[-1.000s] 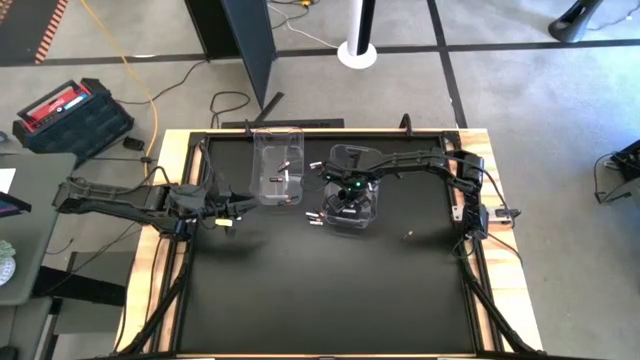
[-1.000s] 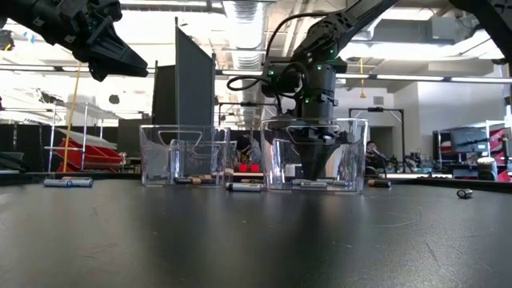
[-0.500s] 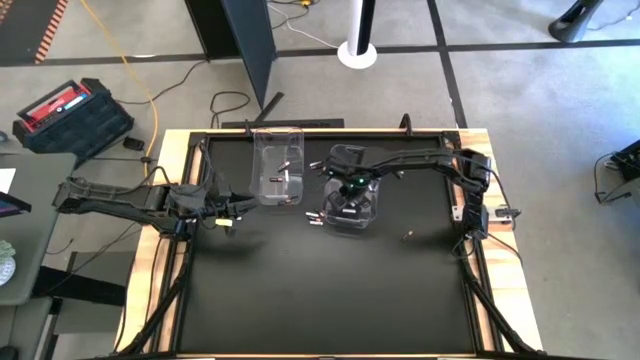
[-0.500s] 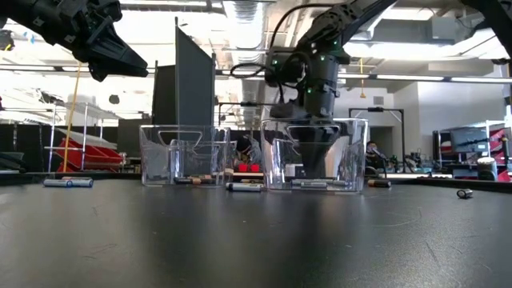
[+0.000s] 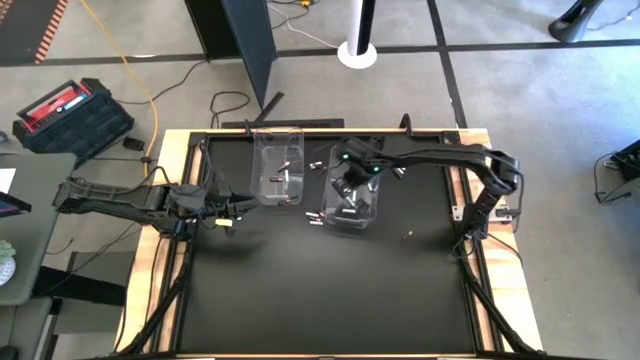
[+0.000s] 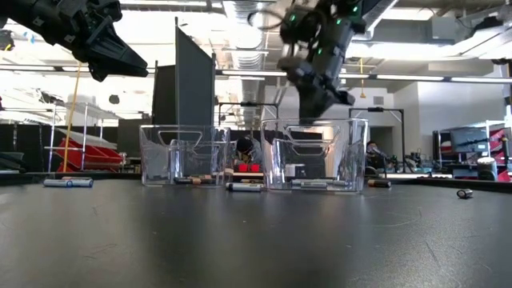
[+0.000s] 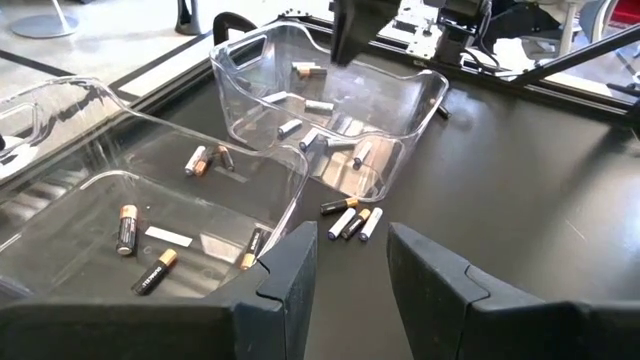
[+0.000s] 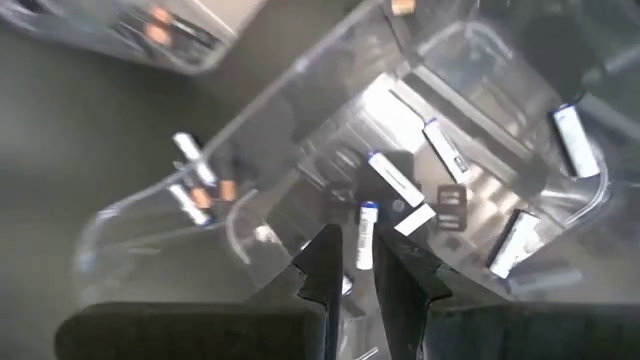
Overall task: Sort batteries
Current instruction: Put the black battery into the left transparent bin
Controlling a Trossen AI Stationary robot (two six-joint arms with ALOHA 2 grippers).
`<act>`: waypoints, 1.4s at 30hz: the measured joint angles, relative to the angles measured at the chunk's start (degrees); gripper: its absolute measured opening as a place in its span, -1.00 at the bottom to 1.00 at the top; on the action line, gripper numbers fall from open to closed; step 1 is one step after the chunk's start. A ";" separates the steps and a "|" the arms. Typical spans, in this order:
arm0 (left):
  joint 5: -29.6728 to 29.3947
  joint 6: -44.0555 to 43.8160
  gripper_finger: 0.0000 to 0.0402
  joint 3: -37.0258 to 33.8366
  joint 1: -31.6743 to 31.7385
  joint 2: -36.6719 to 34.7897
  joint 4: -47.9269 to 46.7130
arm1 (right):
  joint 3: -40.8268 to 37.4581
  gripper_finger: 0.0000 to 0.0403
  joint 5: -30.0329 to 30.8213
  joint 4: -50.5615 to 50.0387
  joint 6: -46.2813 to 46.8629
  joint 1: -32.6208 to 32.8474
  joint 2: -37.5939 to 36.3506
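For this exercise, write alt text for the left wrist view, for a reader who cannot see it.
Two clear bins stand side by side on a black table, seen past the left gripper's open dark fingers. The nearer bin holds dark, copper-ended batteries; the farther bin holds white ones. Four loose batteries lie on the table between them.

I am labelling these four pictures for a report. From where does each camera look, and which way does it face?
High view: above the table, looking straight down; both arms show.
Low view: at table-top height, looking level into the room; right gripper hangs above the right bin.
Left wrist view: on the left arm, facing both bins past the left gripper, its fingers apart.
Right wrist view: on the right arm, looking down into the right bin past the right gripper.
Shared: both wrist views show white batteries in the right bin.
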 joint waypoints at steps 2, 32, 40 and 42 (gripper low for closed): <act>0.00 0.00 -0.41 0.00 0.01 0.00 0.00 | 0.00 -0.61 0.00 0.02 -0.77 0.00 -2.28; -0.09 1.25 -0.41 0.00 0.01 0.00 -0.43 | -3.52 -0.50 0.15 -39.74 -14.04 9.58 -24.69; -0.13 1.18 -0.41 0.00 -0.01 0.00 -0.52 | -9.78 -0.10 0.22 -33.81 -19.81 16.19 -24.65; -0.13 1.14 -0.41 0.00 -0.01 0.02 -0.51 | -12.21 -0.01 0.45 -31.89 -24.11 18.31 -24.69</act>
